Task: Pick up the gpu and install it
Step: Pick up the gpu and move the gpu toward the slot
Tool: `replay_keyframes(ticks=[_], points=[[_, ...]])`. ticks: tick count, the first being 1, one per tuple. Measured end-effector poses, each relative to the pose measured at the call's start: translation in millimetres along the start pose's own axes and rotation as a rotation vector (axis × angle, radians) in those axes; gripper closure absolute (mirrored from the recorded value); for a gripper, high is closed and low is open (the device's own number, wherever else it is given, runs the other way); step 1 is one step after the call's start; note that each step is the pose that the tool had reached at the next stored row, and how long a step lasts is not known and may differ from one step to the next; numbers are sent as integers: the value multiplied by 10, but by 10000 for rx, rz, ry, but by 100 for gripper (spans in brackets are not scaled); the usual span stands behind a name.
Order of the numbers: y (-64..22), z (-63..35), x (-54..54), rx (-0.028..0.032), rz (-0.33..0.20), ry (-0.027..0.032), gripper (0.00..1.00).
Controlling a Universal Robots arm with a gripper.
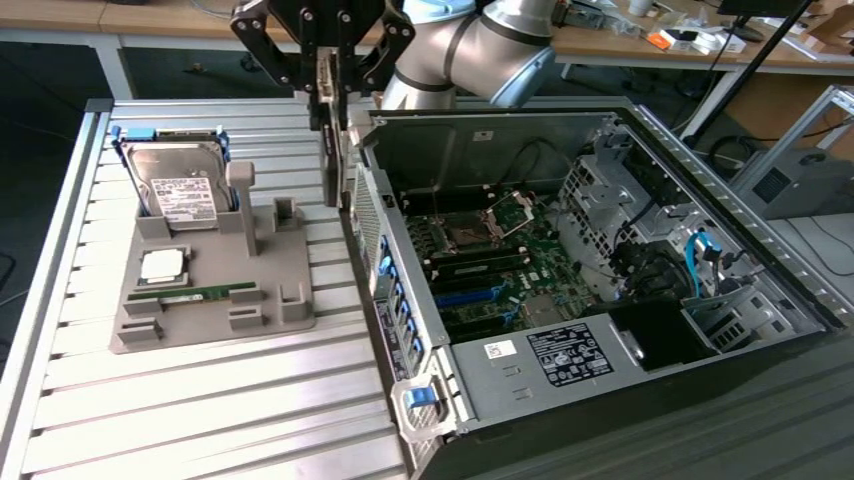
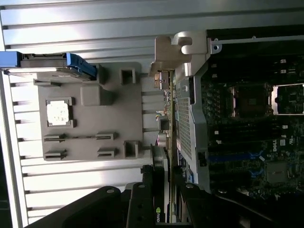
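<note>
The gpu point(image 1: 328, 140) hangs edge-on as a thin dark card, above the gap between the grey parts holder point(image 1: 287, 320) and the open computer case point(image 1: 467, 140). My gripper point(image 1: 330, 80) is shut on its upper end. In the wrist view the gpu point(image 2: 167, 118) runs away from my gripper point(image 2: 165, 190) beside the case's perforated side wall point(image 2: 185, 128), and ends in a silver bracket point(image 2: 173, 47). Inside the case lies the motherboard point(image 1: 494, 260) with blue slots point(image 1: 467, 297).
The grey holder carries an upright hard drive point(image 1: 180, 185) in a blue frame, a processor chip point(image 1: 163, 265) and a green memory stick point(image 1: 200, 294). The slatted metal table point(image 1: 200, 410) stretches toward the front. Desks with clutter stand behind the arm.
</note>
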State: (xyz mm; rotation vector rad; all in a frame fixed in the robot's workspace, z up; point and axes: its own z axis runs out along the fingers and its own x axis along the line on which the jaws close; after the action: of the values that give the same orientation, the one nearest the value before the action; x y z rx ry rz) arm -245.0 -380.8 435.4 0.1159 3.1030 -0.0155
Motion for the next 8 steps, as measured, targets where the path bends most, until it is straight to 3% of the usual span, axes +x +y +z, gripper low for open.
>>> replay_keyframes(ticks=[8], points=[[-17, 2, -50, 0, 0, 0, 73]])
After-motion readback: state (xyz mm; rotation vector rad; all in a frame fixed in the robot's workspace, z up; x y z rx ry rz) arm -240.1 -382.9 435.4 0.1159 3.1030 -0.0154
